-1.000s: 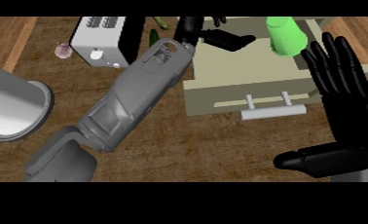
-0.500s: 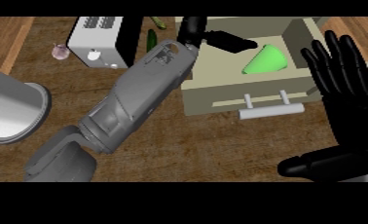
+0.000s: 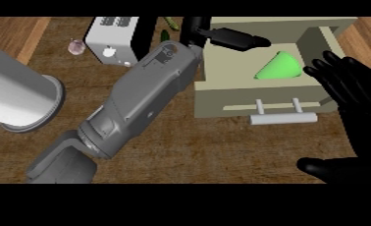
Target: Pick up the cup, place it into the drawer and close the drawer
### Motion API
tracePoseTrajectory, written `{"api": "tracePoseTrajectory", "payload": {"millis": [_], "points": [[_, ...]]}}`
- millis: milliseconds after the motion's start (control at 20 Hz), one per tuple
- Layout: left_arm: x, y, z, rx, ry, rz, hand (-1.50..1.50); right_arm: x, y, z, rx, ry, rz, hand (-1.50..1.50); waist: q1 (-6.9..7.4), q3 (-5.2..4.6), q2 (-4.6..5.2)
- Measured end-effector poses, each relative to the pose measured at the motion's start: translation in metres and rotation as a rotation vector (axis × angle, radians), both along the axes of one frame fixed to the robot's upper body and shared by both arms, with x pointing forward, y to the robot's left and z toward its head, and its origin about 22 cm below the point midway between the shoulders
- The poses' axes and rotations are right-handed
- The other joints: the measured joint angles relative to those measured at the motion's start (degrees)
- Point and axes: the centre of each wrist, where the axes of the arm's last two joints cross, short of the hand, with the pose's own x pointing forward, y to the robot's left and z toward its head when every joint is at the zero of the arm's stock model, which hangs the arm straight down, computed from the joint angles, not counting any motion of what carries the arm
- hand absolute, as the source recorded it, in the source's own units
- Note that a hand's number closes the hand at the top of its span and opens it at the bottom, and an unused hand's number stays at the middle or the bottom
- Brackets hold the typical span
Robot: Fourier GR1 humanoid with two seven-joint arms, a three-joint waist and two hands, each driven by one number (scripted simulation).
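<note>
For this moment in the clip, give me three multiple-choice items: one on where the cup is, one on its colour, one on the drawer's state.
1. Where is the cup?
A. on the counter
B. inside the drawer
C. in the right hand

2. What colour is the cup?
A. green
B. red
C. white

3. What state is the drawer in?
A. shut
B. pulled open
C. removed

Answers: 1 B, it lies on its side between the drawer's walls, apart from the left hand. 2 A, it is bright green. 3 B, its inside shows behind the front with the handle.
</note>
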Motion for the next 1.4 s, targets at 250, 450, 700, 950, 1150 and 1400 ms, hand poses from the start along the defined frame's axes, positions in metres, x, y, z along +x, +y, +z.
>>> {"api": "tracePoseTrajectory", "payload": {"millis": [250, 450, 700, 950, 1150, 1400], "points": [[0.003, 0.023, 0.008, -0.068, 0.013, 0.023, -1.5, -0.005, -0.009, 0.002, -0.106, -0.01, 0.028, 1.5, 2.06, -0.02, -0.51], [0.0, 0.052, -0.007, -0.124, 0.032, 0.064, -1.5, -0.01, -0.015, 0.007, -0.234, -0.02, 0.033, 1.5, 3.07, -0.04, -0.77], [-0.012, 0.096, -0.012, -0.155, 0.058, 0.11, -1.5, -0.017, -0.02, 0.005, -0.361, 0.003, 0.022, 1.5, 3.81, -0.05, -1.01], [-0.038, 0.147, -0.022, -0.171, 0.085, 0.14, -1.5, -0.018, -0.015, -0.002, -0.442, 0.036, 0.0, 1.5, 4.16, -0.03, -0.97], [-0.065, 0.181, -0.037, -0.184, 0.097, 0.146, -1.5, -0.003, -0.006, -0.013, -0.511, 0.057, -0.025, 1.5, 4.2, -0.04, -0.74], [-0.081, 0.223, -0.048, -0.198, 0.101, 0.151, -1.5, 0.006, 0.006, -0.024, -0.728, -0.009, -0.016, 1.5, 4.07, -0.05, -0.47]]}}
